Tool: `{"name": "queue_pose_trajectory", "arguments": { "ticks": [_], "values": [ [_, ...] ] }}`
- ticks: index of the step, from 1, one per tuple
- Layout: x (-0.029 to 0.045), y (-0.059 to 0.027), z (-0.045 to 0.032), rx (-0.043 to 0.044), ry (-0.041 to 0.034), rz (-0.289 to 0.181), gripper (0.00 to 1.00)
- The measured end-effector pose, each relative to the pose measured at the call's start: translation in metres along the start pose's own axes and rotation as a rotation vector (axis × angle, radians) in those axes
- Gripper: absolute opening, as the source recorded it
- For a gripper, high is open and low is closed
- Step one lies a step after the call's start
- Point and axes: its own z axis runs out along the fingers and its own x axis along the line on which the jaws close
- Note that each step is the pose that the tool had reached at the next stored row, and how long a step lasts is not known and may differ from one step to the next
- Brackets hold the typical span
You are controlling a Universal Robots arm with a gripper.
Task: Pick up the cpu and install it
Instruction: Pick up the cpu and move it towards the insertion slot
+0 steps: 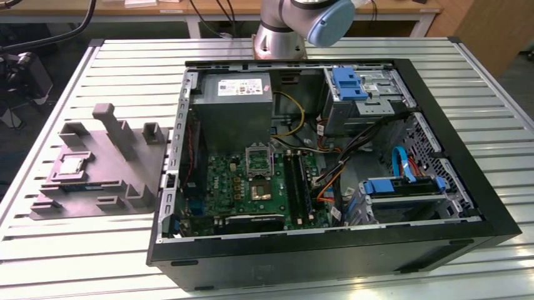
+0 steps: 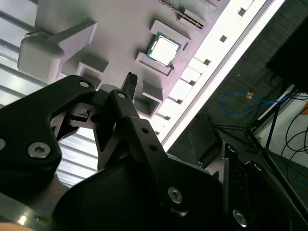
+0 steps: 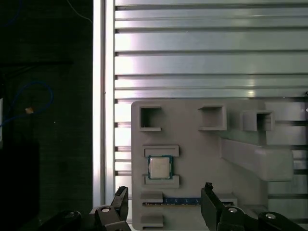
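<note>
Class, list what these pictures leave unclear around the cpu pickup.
The arm: cut off by the exterior view's top edge.
The end effector: first wrist view, picture edge cuts off its body.
The grey holder: second wrist view, partly behind the end effector.
Markings on the cpu: exterior view, too small.

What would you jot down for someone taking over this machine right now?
Tool: open, holding nothing, facing the grey holder.
Cpu: lying flat in its recess on the holder, which sits on the table at the exterior view's left of the open computer case.
Done: nothing visible yet; the cpu is untouched.
Left: picking up the cpu and installing it on the green board inside the case.
</note>
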Motion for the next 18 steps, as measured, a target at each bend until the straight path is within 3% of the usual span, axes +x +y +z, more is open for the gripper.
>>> {"name": "queue_pose_trajectory", "arguments": {
  "ticks": [7,9,18],
  "values": [
    [0.0,0.0,0.0,-0.0001,-0.0035,0.0,0.71],
    [0.0,0.0,0.0,-0.0001,-0.0079,0.0,0.71],
    [0.0001,0.0,0.0011,-0.0002,-0.0089,0.0,0.71]
  ]
}}
